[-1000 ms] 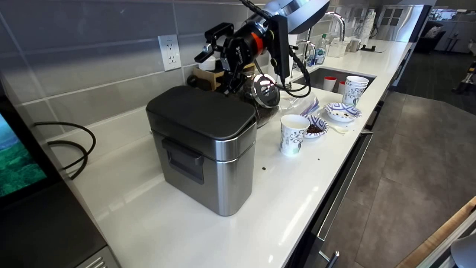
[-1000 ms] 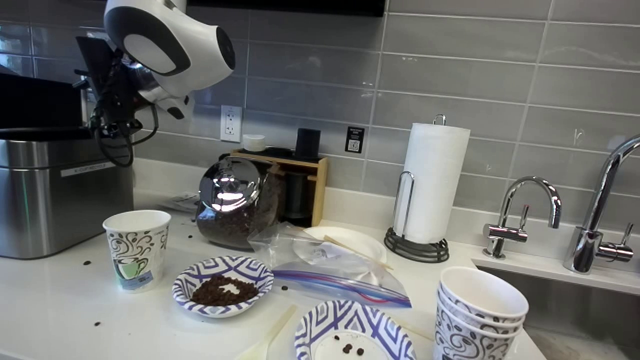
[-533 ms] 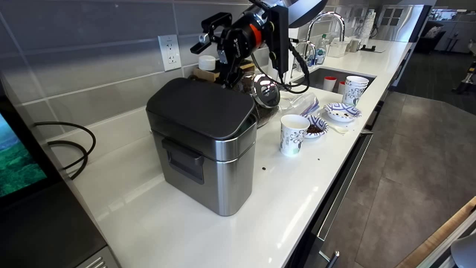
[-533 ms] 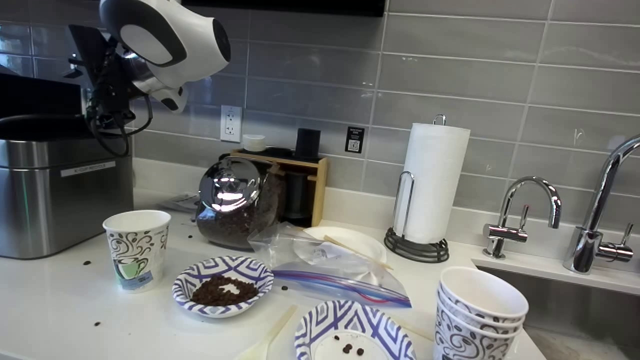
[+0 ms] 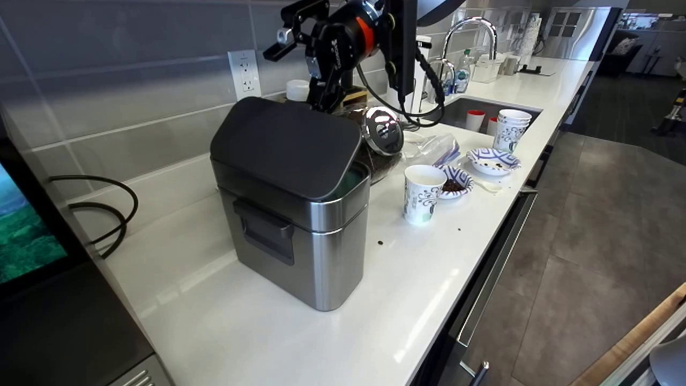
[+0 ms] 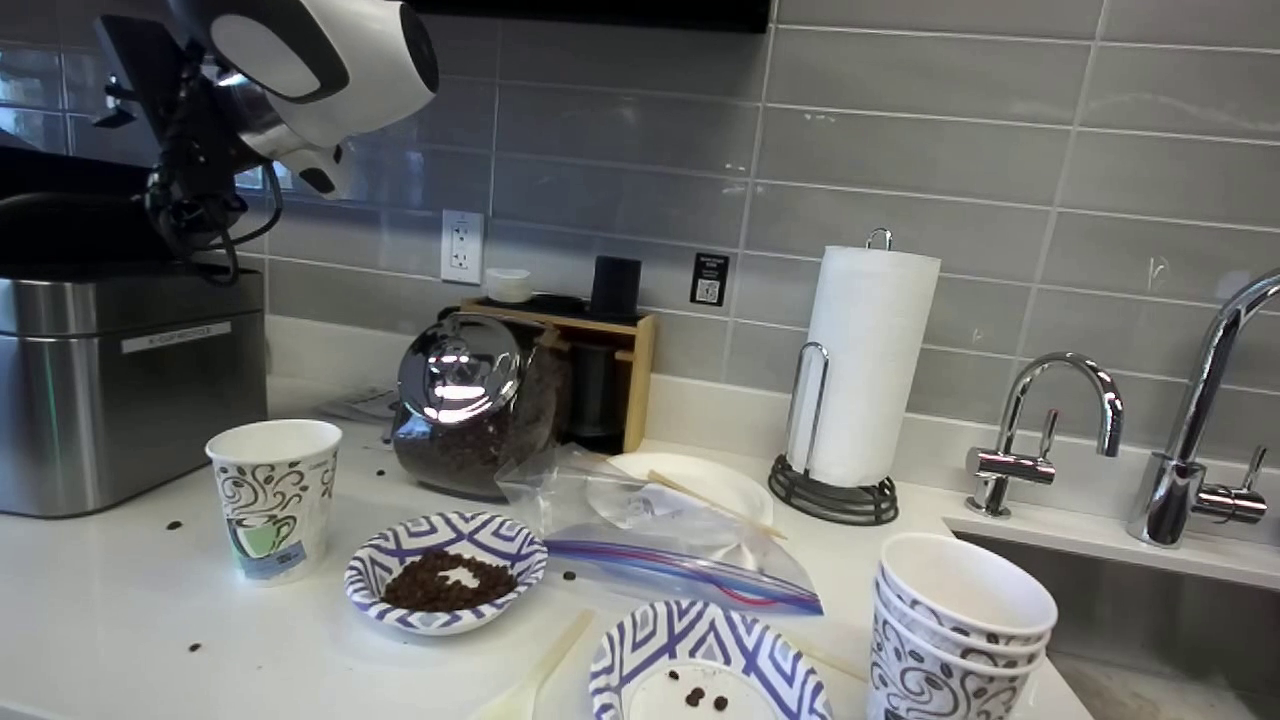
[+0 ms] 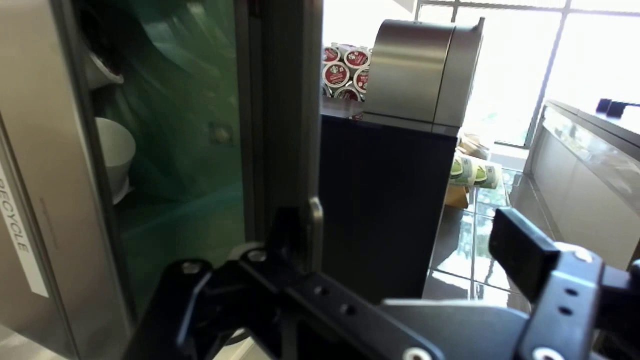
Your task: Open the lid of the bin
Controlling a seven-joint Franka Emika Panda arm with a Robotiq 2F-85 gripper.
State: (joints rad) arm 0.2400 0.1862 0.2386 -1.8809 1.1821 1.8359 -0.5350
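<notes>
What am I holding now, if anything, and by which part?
Nothing is held: the gripper stands open, with one finger at the raised edge of the lid, apparently propping it up rather than gripping it.

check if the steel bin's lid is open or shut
Partly open: the dark grey lid slants up from the brushed-steel bin, and the wrist view looks into its green interior.

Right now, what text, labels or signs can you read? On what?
"RECYCLE": white label on the bin; the word before it is blurred, possibly "K-CUP".
Too small or blurred to read: lettering on the gripper, QR sign on the wall, pod lids, paper cup, soap bottle, green-and-white packaging.
</notes>
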